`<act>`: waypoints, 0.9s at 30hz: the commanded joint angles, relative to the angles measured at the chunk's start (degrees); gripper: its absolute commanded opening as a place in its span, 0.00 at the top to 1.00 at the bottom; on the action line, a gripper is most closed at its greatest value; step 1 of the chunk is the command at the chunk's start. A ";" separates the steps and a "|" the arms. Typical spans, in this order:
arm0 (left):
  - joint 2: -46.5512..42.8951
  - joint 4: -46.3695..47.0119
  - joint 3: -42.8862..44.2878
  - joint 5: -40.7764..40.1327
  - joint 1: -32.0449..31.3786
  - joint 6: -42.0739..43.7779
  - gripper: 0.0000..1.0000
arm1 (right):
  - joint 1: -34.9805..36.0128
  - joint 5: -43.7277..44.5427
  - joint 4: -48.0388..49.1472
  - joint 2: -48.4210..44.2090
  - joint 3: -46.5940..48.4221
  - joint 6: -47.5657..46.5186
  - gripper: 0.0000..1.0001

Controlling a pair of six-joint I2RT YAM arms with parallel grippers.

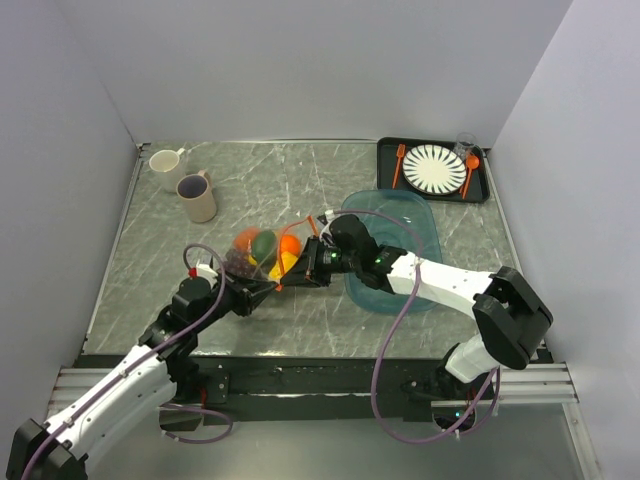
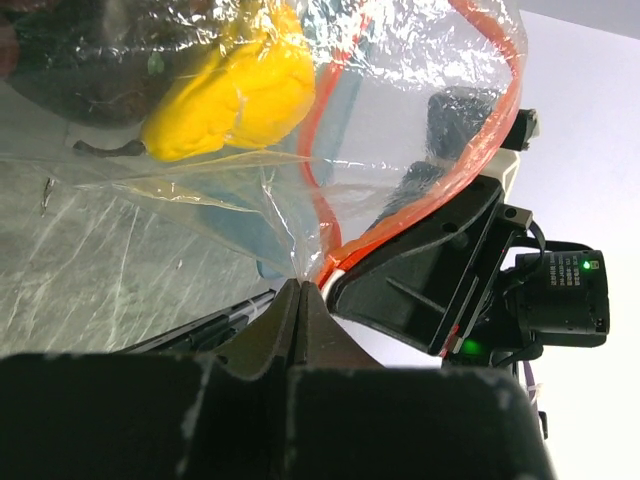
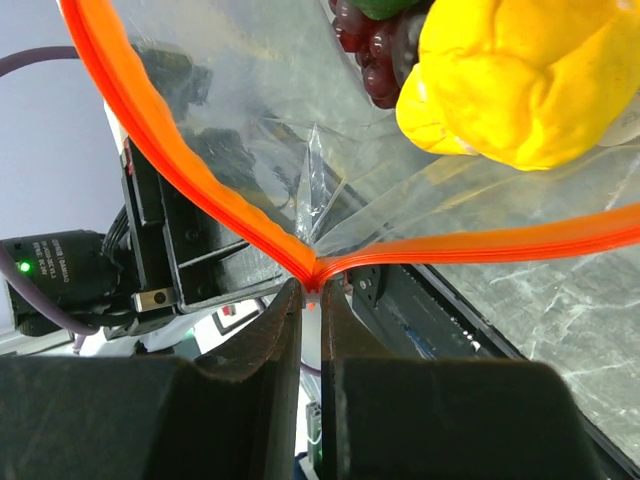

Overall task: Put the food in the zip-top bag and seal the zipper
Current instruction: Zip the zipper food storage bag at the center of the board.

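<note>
Food [image 1: 268,250]: all the toy pieces I can find sit inside the zip-top bag [image 1: 300,228]. A yellow piece [image 3: 520,80] and a dark grape bunch [image 3: 372,48] press against the film, with green and orange pieces beyond them in the top view. No loose fruit shows on the worktop [image 1: 300,330], so I judge loading finished.

The bag lies mid-worktop, just left of the teal tray [image 1: 420,215], with its near end lifted between the two arms.

Zipper [image 3: 150,130]: not sealed. From the right wrist, the two orange tracks run out of one pinch point and spread well apart, so the mouth gapes there.

Right fingers [image 3: 310,295]: closed on the zipper exactly where the tracks meet. That is likely the start for a run along the strip.

Left fingers [image 2: 298,305]: clamped shut on the bag's corner beside the zipper's pale end. Film is bunched and pulled taut above the tips. This reads as the anchor, holding the floppy bag so that a pull has something to work against.

The two sets of tips are nearly touching, and crowding is the risk here.

Outward: two mugs [image 1: 197,197] stand at the far left. A black tray [image 1: 385,150] at the far right carries a striped plate [image 1: 433,168], a fork [image 1: 398,165] and a spoon [image 1: 470,172], all well apart from the work.
</note>
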 commanded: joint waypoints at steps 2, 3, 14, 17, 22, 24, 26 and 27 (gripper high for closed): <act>-2.31 -5.01 -0.91 2.72 -0.12 1.81 0.99 | -1.87 5.64 1.18 -2.28 4.76 -2.35 0.97; -2.74 -5.19 -0.83 2.46 -0.12 1.81 0.99 | -1.96 5.73 1.18 -2.28 4.77 -2.35 0.97; -6.79 -8.96 -1.44 2.28 -0.12 0.94 0.99 | -2.75 6.79 0.39 -2.55 5.73 -2.61 0.97; -7.49 -9.50 -1.61 2.02 -0.12 0.67 0.99 | -3.28 6.08 0.12 -1.93 5.91 -2.70 0.97; -8.37 -10.02 -2.05 1.93 -0.12 0.32 0.99 | -3.98 6.08 0.12 -2.02 5.47 -2.97 0.97; -8.72 -10.11 -2.14 2.02 -0.12 0.15 0.99 | -4.51 5.56 0.47 -1.76 5.38 -3.05 0.98; -8.81 -10.20 -2.14 2.28 -0.12 0.06 0.99 | -5.04 5.47 0.74 -1.84 5.12 -3.14 0.98; -8.81 -10.20 -2.23 2.19 -0.12 0.14 0.99 | -5.30 5.47 0.48 -1.76 5.21 -3.23 0.98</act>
